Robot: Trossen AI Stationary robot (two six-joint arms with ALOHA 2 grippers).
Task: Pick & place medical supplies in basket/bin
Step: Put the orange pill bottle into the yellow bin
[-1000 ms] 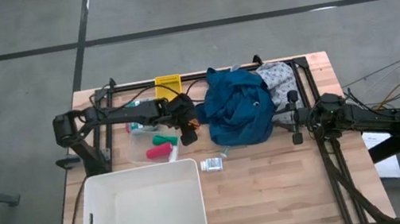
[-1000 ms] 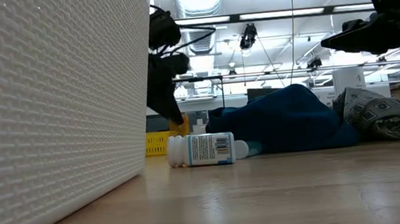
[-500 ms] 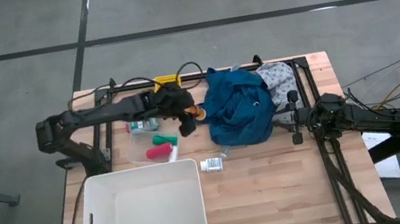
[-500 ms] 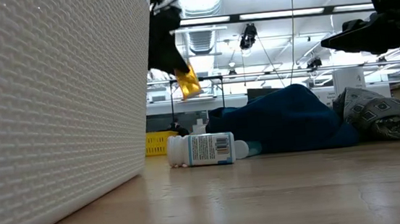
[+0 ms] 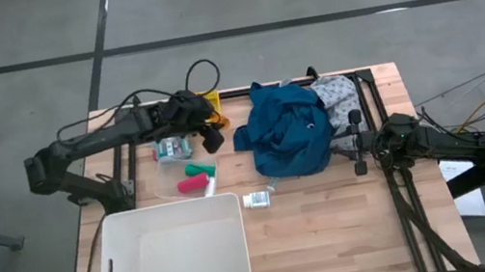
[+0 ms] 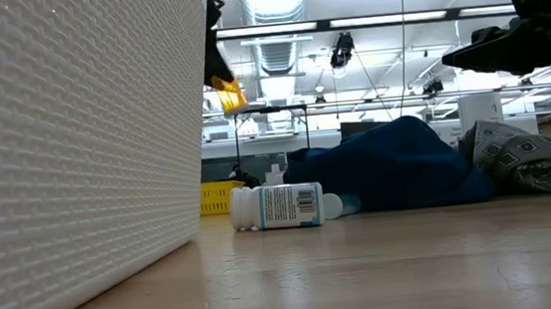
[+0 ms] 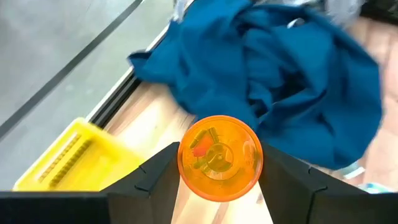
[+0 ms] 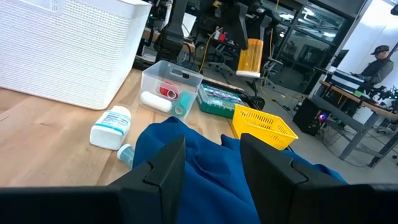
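Note:
My left gripper [image 5: 210, 135] hangs above the table's far left part, shut on an orange bottle [image 7: 219, 158], which the low view [image 6: 228, 96] and right wrist view [image 8: 250, 56] show in the air. The blue garment [image 5: 290, 128] lies heaped at far centre, with the grey speckled cloth [image 5: 338, 91] to the right of it. A white bottle [image 5: 256, 199] lies on its side. Red and green tubes [image 5: 195, 177] rest in a clear tray. The white tub [image 5: 171, 208] stands at the near left. My right gripper [image 5: 358, 142] waits open, right of the garment. My left gripper pinches the orange bottle by its sides [image 7: 186, 163] between the two fingers [image 7: 155, 177], one on each side. The fingers point down from above and lie along the bottle. Its round orange end faces the wrist and its white cap end [image 8: 249, 73] points down. It is lifted clear of the table.
A yellow mesh basket [image 5: 208, 100] and a green packet [image 5: 172, 150] sit near the left gripper. A black frame rail [image 5: 245, 92] runs along the far edge. Bare wood [image 5: 335, 229] lies right of the tub. A person [image 8: 379, 56] shows in the room beyond.
My left gripper has risen from table height with the orange bottle and moved toward the table's left and far edges, away from the blue garment. The bottle has gone from near the tabletop to well above it. Nothing else has moved.

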